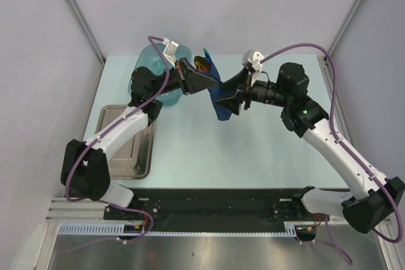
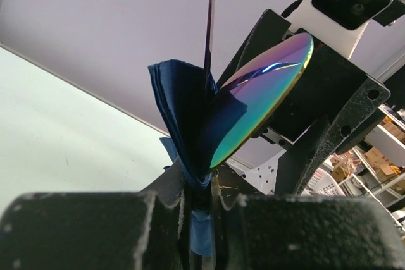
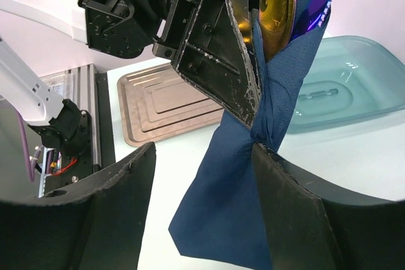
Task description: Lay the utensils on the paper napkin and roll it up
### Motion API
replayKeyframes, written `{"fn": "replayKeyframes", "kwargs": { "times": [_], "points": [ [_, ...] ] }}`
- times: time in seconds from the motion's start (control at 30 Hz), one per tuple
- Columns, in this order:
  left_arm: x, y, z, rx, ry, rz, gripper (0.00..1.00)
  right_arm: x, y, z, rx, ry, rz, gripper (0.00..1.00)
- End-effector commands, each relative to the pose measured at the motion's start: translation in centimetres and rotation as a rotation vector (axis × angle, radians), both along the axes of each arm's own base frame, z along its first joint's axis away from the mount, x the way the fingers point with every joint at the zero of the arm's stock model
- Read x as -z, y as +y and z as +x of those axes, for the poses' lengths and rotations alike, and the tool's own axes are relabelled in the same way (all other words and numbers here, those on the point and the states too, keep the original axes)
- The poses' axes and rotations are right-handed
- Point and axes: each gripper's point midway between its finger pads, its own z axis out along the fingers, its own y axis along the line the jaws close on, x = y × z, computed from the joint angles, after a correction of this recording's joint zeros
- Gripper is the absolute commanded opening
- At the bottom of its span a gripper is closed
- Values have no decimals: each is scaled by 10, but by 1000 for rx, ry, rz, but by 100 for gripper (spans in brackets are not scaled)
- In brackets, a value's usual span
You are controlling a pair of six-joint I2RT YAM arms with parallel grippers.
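Observation:
My left gripper (image 1: 211,85) is raised above the table and shut on the bunched navy paper napkin (image 1: 222,110), which hangs down from it. In the left wrist view the jaws (image 2: 201,188) pinch the napkin (image 2: 180,105), and an iridescent spoon bowl (image 2: 266,86) sticks out above it. The utensils (image 1: 204,62) rise from the napkin's top. My right gripper (image 1: 225,101) is open right next to it. In the right wrist view its jaws (image 3: 202,156) straddle the hanging napkin (image 3: 234,213), which touches the right finger (image 3: 291,207). The gold spoon bowl (image 3: 277,4) shows at the top.
A translucent teal tub (image 1: 154,61) stands at the back left behind the left gripper and also shows in the right wrist view (image 3: 348,80). A metal tray (image 1: 130,147) lies at the left of the table and shows in the right wrist view (image 3: 164,102).

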Motion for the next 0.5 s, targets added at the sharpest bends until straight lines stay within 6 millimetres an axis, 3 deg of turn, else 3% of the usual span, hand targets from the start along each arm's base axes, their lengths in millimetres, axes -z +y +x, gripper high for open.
{"fn": "replayKeyframes", "kwargs": {
  "times": [0.0,0.27,0.47],
  "points": [
    [-17,-1,-15,5,-66,-23,0,-42,0,-7,-21,-128,69,68],
    [-14,-5,-8,-1,-44,-19,0,-46,-7,-18,-29,-149,67,64],
    [-11,-7,-14,28,-56,-11,0,-42,-7,-10,0,-154,63,66]
  ]
}}
